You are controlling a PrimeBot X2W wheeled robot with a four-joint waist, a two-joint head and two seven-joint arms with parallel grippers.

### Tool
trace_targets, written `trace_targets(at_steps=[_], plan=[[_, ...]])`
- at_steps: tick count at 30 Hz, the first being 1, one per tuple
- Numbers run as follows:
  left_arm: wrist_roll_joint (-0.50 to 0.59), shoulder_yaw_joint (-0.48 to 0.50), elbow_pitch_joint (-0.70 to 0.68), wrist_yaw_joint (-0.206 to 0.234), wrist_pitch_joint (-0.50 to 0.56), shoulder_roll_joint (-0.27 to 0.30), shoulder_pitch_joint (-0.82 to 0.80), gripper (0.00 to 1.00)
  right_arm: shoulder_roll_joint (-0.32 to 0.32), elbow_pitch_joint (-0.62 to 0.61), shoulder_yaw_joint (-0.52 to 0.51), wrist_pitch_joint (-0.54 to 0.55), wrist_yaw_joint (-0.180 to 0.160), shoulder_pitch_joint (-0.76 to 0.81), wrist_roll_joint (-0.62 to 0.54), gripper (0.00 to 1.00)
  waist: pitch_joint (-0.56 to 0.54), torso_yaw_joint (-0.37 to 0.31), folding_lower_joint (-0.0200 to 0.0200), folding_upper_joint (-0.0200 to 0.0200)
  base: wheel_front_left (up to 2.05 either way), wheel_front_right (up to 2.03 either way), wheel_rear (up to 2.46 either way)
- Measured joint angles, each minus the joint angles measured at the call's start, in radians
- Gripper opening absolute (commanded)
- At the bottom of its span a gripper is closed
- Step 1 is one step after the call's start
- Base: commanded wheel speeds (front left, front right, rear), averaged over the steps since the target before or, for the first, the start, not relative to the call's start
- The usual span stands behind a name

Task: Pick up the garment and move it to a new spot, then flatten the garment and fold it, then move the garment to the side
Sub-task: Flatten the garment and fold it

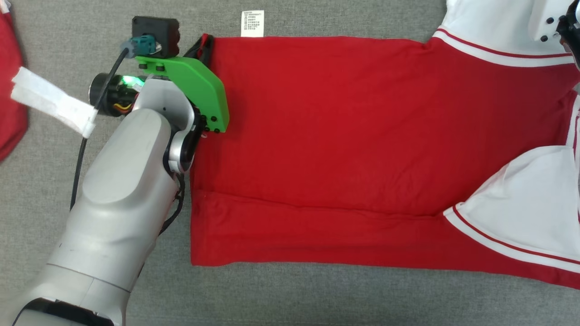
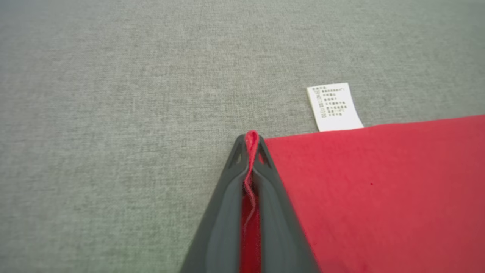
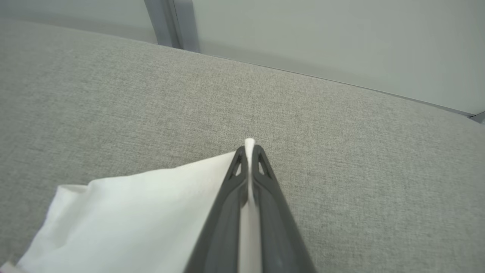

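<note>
The garment is a red shirt with white sleeves, lying on the grey cloth surface with its near side and near sleeve folded in over the body, hem to the left and sleeves to the right. My left gripper is shut on the hem's far corner, and red cloth sticks out between its fingertips; in the head view that gripper sits at the shirt's upper left corner. Over at the shirt's other end, my right gripper is shut on the edge of a white sleeve. Its wrist shows at the top right of the head view.
A white care label lies at the garment's far edge. Another red cloth and a white strip lie at the left. A pale wall and a metal post stand beyond the surface's far edge.
</note>
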Motion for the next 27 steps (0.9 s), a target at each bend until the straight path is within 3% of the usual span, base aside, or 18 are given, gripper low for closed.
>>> trace_targets(at_steps=[7, 14, 19, 27], plan=[[0.008, 0.015, 0.040, 0.006, -0.126, 0.016, 0.035, 0.00, 0.023, 0.038, -0.007, -0.152, 0.000, 0.035, -0.007, 0.00, -0.076, -0.020, 0.0000, 0.0000, 0.00, 0.00, 0.00], [0.007, -0.002, 0.072, -0.048, -0.210, 0.028, 0.116, 0.00, 0.048, 0.059, 0.032, -0.216, 0.000, 0.136, 0.077, 0.00, -0.173, -0.040, 0.0000, 0.0000, 0.00, 0.00, 0.00], [0.013, -0.026, 0.076, -0.078, -0.248, 0.054, 0.189, 0.00, 0.030, 0.009, 0.073, -0.205, 0.000, 0.240, 0.154, 0.00, -0.246, -0.055, 0.0000, 0.0000, 0.00, 0.00, 0.00], [0.012, -0.039, 0.043, -0.084, -0.294, 0.091, 0.302, 0.00, -0.023, -0.157, 0.102, -0.121, 0.000, 0.445, 0.245, 0.00, -0.340, -0.091, 0.0000, 0.0000, 0.00, 0.00, 0.00]])
